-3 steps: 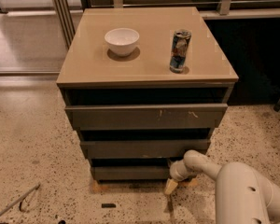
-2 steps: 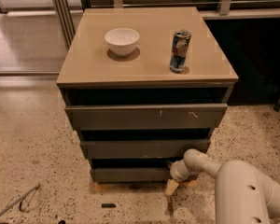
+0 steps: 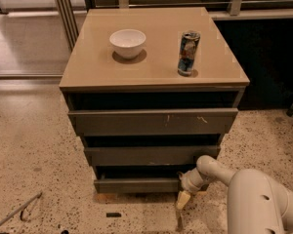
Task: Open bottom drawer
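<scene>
The gripper [image 3: 181, 201] hangs low at the right end of the bottom drawer [image 3: 136, 185], close to the floor. It is open, but I cannot tell whether it has hold of anything. The likeliest trouble is a slip, because the front has no handle and offers only an edge to catch. A pull from this far right could also twist the drawer until it binds. A jerk might shake the cabinet [image 3: 156, 69] and tip the can [image 3: 188, 52] standing on top, right of the bowl [image 3: 128, 42]. The drawer is the lowest of three, with a plain, unmarked, dark grey-brown front and a dark gap above it.
</scene>
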